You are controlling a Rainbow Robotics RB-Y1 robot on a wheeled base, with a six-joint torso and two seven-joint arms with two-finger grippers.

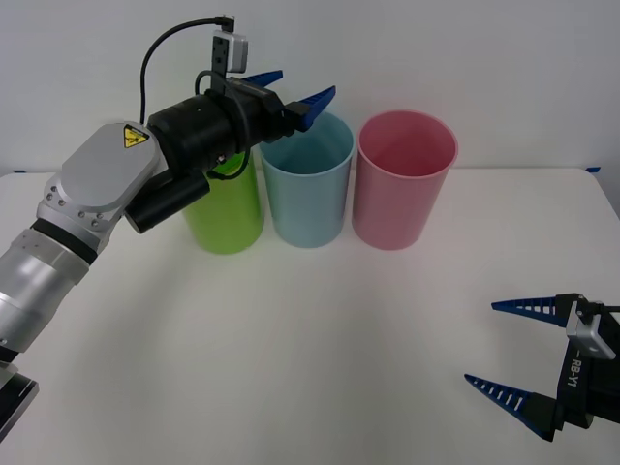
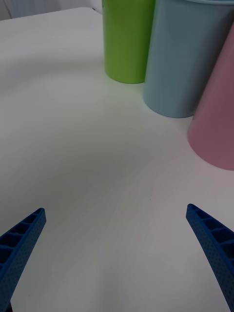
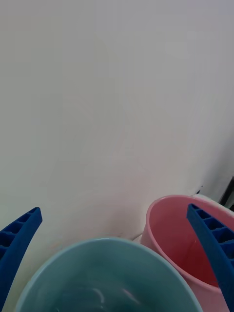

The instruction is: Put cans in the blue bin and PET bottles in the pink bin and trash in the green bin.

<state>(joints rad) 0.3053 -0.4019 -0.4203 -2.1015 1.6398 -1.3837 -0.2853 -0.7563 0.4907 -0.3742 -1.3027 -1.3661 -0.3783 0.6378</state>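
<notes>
Three bins stand in a row at the back of the table: the green bin (image 1: 229,208), the blue bin (image 1: 308,184) and the pink bin (image 1: 403,179). My left gripper (image 1: 296,93) hovers open over the blue bin's near-left rim, nothing between its fingers. The left wrist view looks down into the blue bin (image 3: 97,273), with the pink bin (image 3: 170,234) beside it. Faint shapes lie at the blue bin's bottom; I cannot tell what they are. My right gripper (image 1: 509,351) rests open low at the front right. The right wrist view shows the green bin (image 2: 126,39), blue bin (image 2: 187,58) and pink bin (image 2: 217,122). The cans and PET bottles are out of view.
The white table (image 1: 291,339) stretches bare between the bins and my right gripper. A white wall rises right behind the bins. My left arm crosses in front of the green bin's upper part.
</notes>
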